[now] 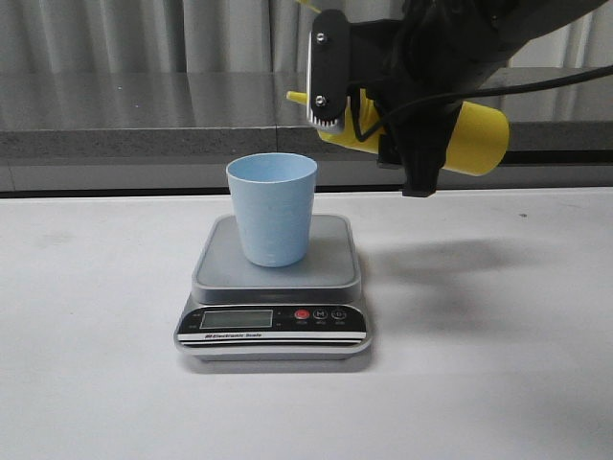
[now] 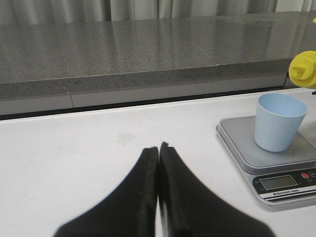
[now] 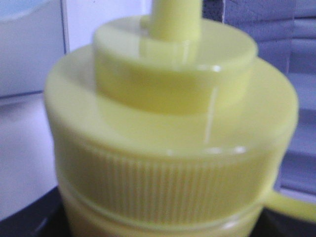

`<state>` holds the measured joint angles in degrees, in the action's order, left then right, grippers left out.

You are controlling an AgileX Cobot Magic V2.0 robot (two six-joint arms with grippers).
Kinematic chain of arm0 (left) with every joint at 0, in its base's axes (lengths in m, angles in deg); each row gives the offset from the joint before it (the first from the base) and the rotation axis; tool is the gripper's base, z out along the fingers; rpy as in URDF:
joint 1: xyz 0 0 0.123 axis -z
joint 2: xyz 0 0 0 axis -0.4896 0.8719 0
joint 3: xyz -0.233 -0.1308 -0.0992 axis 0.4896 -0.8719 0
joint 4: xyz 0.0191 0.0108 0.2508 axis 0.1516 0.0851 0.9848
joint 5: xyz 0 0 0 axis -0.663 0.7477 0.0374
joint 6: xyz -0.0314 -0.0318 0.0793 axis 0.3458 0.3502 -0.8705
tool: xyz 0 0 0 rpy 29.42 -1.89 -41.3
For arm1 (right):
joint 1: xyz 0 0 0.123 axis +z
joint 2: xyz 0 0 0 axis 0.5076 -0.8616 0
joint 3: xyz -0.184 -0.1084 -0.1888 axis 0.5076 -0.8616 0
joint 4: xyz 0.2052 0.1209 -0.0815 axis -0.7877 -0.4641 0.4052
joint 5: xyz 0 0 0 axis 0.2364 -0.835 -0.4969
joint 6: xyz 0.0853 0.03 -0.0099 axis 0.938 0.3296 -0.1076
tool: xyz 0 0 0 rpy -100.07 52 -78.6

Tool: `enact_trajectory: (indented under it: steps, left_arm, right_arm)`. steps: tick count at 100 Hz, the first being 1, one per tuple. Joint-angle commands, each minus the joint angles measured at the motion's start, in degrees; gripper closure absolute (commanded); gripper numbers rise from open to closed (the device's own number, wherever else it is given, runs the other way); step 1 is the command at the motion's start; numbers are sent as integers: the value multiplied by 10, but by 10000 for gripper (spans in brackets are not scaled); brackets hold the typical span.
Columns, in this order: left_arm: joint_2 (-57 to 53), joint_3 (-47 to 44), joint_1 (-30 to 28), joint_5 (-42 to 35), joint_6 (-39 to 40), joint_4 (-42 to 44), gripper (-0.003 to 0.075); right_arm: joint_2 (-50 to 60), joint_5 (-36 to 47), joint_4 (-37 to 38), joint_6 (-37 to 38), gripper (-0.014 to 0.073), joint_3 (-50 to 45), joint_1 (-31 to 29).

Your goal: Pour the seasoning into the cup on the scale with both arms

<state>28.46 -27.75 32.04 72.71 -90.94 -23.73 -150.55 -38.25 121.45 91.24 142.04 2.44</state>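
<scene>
The light blue cup [image 1: 272, 209] stands upright on the grey platform of the scale [image 1: 330, 259]. My right gripper [image 1: 369, 120] is shut on the yellow seasoning bottle [image 1: 474, 139], held tipped almost level above and to the right of the cup, nozzle pointing left near the cup's rim. The bottle's ribbed cap [image 3: 173, 123] fills the right wrist view. My left gripper [image 2: 159, 147] is shut and empty, high over the white table, left of the scale [image 2: 242, 143] and cup [image 2: 279, 121]. The bottle's cap [image 2: 303, 69] shows above the cup there.
A grey stone ledge [image 1: 144, 115] runs along the back of the white table [image 1: 498, 364]. The scale's black front panel with LCD and red button [image 1: 302, 314] faces the front.
</scene>
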Motion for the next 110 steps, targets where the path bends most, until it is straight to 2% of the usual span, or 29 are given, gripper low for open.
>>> enact_trajectory:
  steps: [1, 21, 45, 57, 81, 110]
  left_arm:
    - [7, 15, 0, -43, 0, -10, 740]
    - [7, 15, 0, -43, 0, -10, 740]
    - [7, 15, 0, -43, 0, -10, 740]
    - [7, 15, 0, -43, 0, -10, 740]
    - [7, 15, 0, -43, 0, -10, 740]
    - [7, 15, 0, -43, 0, -10, 740]
  right_arm:
    - [40, -7, 18, 97, 233, 20, 0]
    - [66, 4, 16, 315, 233, 20, -13]
    - [78, 93, 17, 490, 233, 17, -64]
    - [79, 146, 16, 504, 233, 10, -93]
    - [79, 175, 16, 520, 233, -12, -127]
    - [79, 252, -4, 520, 233, -30, -153]
